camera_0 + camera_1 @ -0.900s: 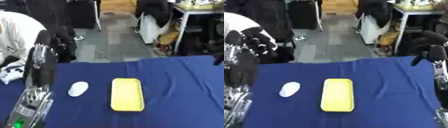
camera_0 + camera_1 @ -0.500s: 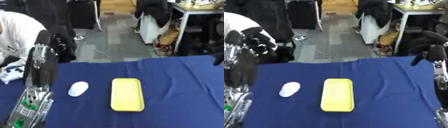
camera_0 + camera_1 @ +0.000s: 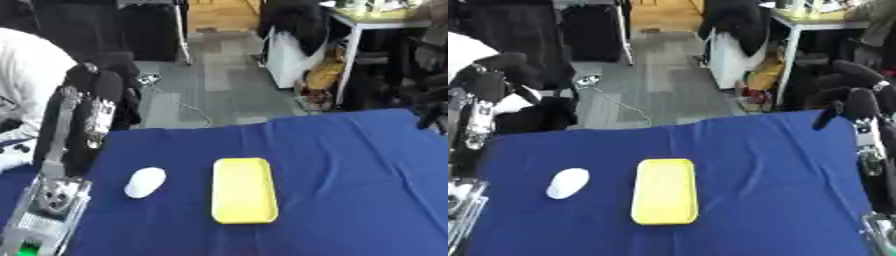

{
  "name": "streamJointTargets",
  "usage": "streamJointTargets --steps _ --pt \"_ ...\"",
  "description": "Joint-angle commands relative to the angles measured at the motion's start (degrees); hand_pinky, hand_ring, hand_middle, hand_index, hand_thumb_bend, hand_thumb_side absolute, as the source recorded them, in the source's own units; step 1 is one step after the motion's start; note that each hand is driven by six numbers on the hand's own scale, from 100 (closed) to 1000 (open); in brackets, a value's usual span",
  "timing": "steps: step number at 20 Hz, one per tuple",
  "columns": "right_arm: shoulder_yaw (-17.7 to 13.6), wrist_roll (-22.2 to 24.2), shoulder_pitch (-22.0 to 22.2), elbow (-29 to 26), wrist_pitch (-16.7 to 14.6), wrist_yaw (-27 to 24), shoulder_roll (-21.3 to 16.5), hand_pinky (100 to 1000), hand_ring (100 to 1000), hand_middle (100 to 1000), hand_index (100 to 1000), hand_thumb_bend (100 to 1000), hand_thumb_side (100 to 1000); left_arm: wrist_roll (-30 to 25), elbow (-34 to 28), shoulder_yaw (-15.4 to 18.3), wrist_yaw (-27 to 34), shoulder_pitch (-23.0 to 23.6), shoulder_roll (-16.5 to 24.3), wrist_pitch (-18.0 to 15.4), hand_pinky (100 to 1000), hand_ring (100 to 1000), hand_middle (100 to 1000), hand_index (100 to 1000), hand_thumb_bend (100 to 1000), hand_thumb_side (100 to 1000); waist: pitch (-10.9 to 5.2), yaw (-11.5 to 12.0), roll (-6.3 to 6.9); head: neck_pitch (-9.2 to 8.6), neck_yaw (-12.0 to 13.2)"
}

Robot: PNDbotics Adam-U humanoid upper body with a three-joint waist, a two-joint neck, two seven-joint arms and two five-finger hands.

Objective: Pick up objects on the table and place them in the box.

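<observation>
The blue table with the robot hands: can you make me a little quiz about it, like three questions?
1. True or false: the yellow tray has something lying in it.
2. Which lies nearer the left hand: A the white oval thing, B the yellow tray?
3. Fill in: the cloth on the table is ___.

Key: 1 false, it looks bare. 2 A. 3 blue. The right hand is raised at the table's right edge.

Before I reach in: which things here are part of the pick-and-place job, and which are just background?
Job:
white rounded object on the blue table
yellow flat object beside it
No box is in view.

Background:
white side table beyond
dark bags and chairs on the floor
</observation>
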Motion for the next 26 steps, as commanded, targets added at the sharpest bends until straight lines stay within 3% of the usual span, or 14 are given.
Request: streamJointTargets --steps 1,5,10,14,15,18,20,21,26 --pt "-0.4 0.0 -0.3 -0.9 0.1 0.2 -1.0 371 578 641 832 100 845 0.6 0.0 -0.2 -3.6 -1.7 2.2 0.0 463 555 622 788 224 871 -0.74 0.1 -0.02 -0.65 -0.5" --pt "-0.3 0.2 0.2 -0.9 0.4 0.3 -1.2 371 578 641 832 100 846 0.4 1.2 -0.6 -8.5 -3.6 3.8 1.2 467 551 629 790 219 886 -0.9 0.3 0.06 -0.56 0.1" --pt "-0.3 0.2 0.4 -0.9 0.5 0.4 -1.3 371 578 641 832 100 846 -2.7 3.7 -1.9 -16.3 -6.9 6.1 5.3 467 520 611 810 252 880 -1.15 0.2 0.27 0.09 1.2" --pt "-0.3 0.3 0.5 -0.9 0.6 0.5 -1.5 371 578 641 832 100 847 -9.3 8.2 -3.6 -23.0 -10.5 8.7 9.9 462 527 611 849 273 902 -1.35 0.1 0.55 0.96 1.9" --pt "-0.3 0.3 0.6 -0.9 0.6 0.5 -1.5 371 578 641 832 100 847 -11.0 9.3 -4.0 -24.7 -11.2 9.1 11.0 447 481 568 857 308 893 -1.38 0.1 0.6 1.12 2.0" --pt "-0.2 0.4 0.6 -0.9 0.7 0.6 -1.6 371 578 641 833 100 848 -16.5 13.1 -5.3 -30.2 -13.6 10.4 13.4 442 440 527 867 305 888 -1.43 0.0 0.72 1.41 2.3" --pt "-0.2 0.5 0.7 -0.9 0.7 0.6 -1.6 371 578 641 833 100 848 -19.0 14.9 -5.7 -33.3 -14.6 10.6 14.2 445 433 518 867 311 893 -1.43 0.0 0.75 1.37 2.4" --pt "-0.1 0.8 0.7 -0.9 0.9 0.7 -1.6 370 578 640 830 100 858 -19.9 15.8 -5.9 -34.5 -15.0 10.7 14.5 444 396 471 854 317 907 -1.42 0.0 0.77 1.28 2.4" --pt "0.2 5.6 0.7 -0.9 2.1 3.1 -1.7 368 579 639 822 100 871 -23.7 20.6 -7.0 -39.8 -16.9 10.5 14.1 473 333 423 843 375 945 -1.5 -0.1 0.85 1.06 2.4"
